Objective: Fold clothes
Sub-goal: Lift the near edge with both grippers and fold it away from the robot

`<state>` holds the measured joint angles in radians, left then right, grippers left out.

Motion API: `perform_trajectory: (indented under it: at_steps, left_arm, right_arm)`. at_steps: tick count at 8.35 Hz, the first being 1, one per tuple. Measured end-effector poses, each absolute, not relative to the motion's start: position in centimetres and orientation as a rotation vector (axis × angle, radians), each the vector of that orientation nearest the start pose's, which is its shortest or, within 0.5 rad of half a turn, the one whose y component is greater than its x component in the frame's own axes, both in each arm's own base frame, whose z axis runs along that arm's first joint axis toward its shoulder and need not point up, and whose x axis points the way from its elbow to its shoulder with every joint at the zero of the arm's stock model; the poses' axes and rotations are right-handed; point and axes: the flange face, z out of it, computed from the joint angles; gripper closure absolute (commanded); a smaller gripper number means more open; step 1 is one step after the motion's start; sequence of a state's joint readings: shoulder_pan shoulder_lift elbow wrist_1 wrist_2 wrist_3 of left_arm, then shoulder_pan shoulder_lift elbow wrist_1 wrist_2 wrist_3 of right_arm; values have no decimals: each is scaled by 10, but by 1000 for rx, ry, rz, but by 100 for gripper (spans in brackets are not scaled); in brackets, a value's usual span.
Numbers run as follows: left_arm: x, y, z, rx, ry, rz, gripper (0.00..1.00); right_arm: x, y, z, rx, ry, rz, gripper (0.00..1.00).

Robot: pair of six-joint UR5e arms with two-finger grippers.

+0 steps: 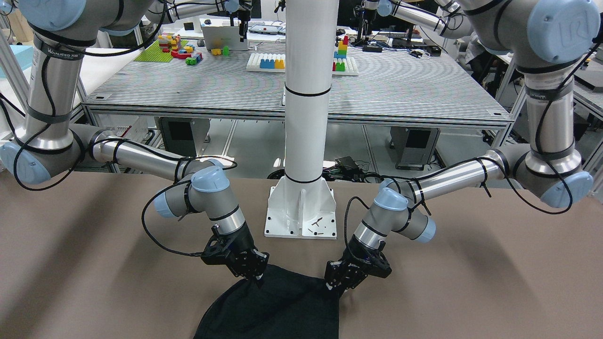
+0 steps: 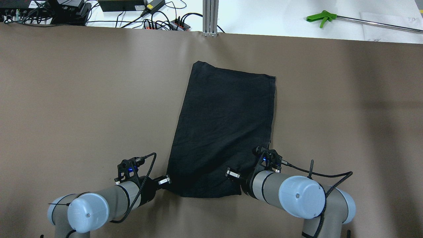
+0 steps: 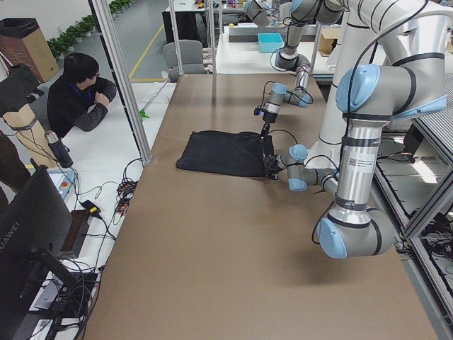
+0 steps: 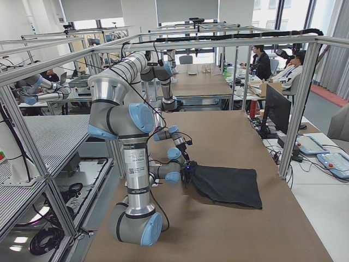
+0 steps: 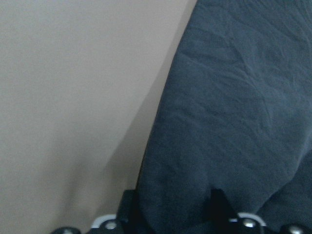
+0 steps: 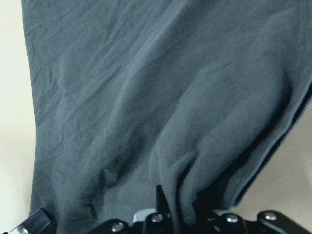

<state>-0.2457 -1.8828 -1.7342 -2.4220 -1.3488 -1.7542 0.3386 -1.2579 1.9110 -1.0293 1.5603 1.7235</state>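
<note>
A black garment (image 2: 228, 125), folded into a long strip, lies on the brown table (image 2: 82, 99), running away from me. My left gripper (image 2: 167, 181) is at its near left corner and is closing on the cloth edge. The left wrist view shows the cloth (image 5: 234, 112) lifted a little, with a shadow beneath it. My right gripper (image 2: 236, 178) is at the near right corner, shut on bunched cloth (image 6: 146, 97). In the front-facing view only the right gripper (image 1: 256, 278) pinches the garment's (image 1: 278, 306) edge.
The white pedestal base (image 1: 301, 212) stands between my arms, just behind the garment. Cables (image 2: 158, 19) and a green grabber tool (image 2: 320, 16) lie beyond the table's far edge. An operator (image 3: 81, 99) sits beside the table.
</note>
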Motion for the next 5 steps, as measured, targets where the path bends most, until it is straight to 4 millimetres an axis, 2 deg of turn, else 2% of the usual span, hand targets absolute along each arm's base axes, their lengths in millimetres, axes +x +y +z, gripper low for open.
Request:
perform_trajectory:
  at_steps: [5]
  left_arm:
    - [514,-287,280,202,1413,-486,100]
  right_arm:
    - [-486,-314,267,101,-1217,422,100]
